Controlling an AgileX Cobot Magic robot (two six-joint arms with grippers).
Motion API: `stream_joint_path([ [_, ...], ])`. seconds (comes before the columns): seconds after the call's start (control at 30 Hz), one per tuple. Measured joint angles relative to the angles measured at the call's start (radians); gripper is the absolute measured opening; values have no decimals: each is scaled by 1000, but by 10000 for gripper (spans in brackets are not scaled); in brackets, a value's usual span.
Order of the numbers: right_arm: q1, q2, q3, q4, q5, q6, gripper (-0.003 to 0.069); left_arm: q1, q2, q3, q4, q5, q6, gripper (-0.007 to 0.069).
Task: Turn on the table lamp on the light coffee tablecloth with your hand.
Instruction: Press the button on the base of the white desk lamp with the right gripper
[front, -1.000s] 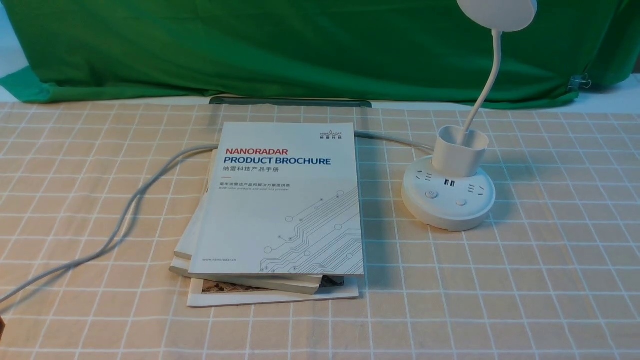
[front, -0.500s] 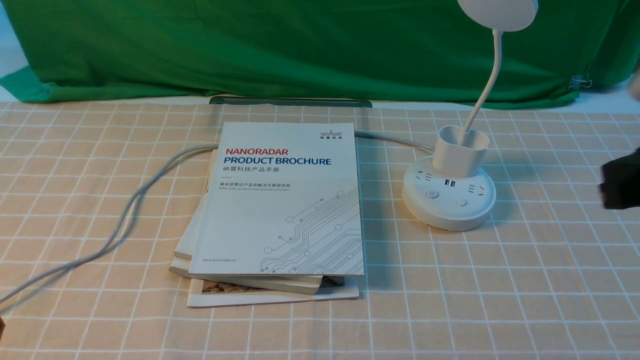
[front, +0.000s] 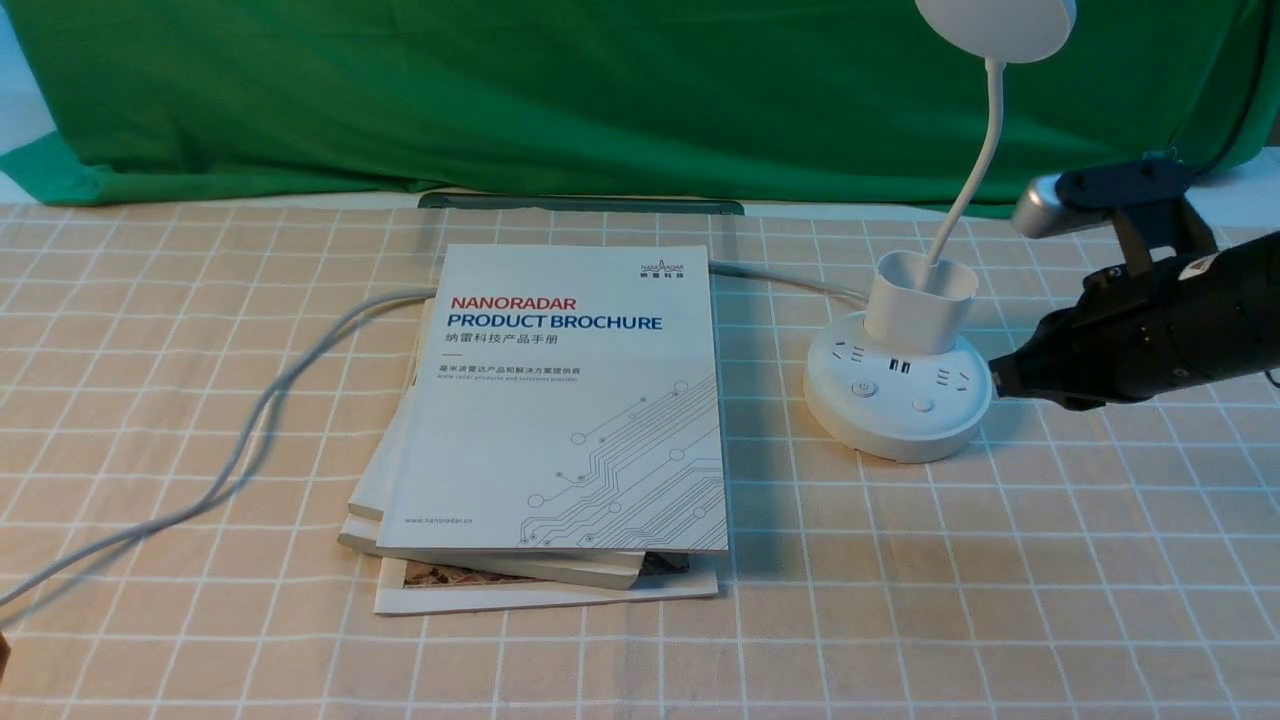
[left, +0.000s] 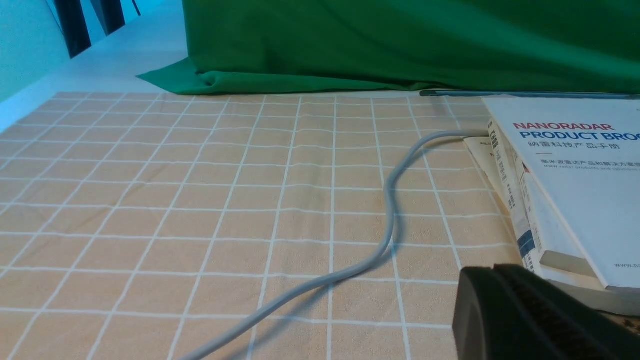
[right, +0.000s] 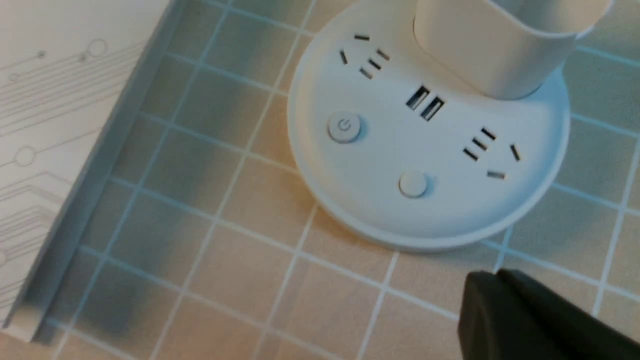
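The white table lamp (front: 897, 400) stands on the light coffee tablecloth (front: 1050, 560) at the right, its disc head (front: 995, 25) unlit at the top edge. Its round base (right: 430, 150) carries a power button (right: 344, 126) and a plain button (right: 413, 184). My right gripper, the hand (front: 997, 380), reaches in from the right, shut and empty, with its tip just off the base's right rim; the wrist view shows it (right: 495, 274) over the cloth, short of the base. My left gripper (left: 492, 270) is shut and empty, out of the front view, away from the books.
A stack of brochures (front: 570, 400) lies left of the lamp. The lamp's grey cable (front: 270, 400) runs behind the stack and off to the front left. Green cloth (front: 600, 90) covers the back, with a dark flat strip (front: 580, 204) at its foot.
My right arm has come in from the right edge and its shut tip now stands beside the lamp's base. The lamp, books and cable have not moved.
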Motion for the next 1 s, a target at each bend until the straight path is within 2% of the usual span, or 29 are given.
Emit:
stream_joint_path([
  [0.27,87,125,-17,-19,-160,-5,27,0,0,0,0,0,0,21],
  [0.47,88,191,-17,-23,-244,9,27,0,0,0,0,0,0,21],
  [1.0,88,230,-17,-23,-291,14,27,0,0,0,0,0,-9,21],
])
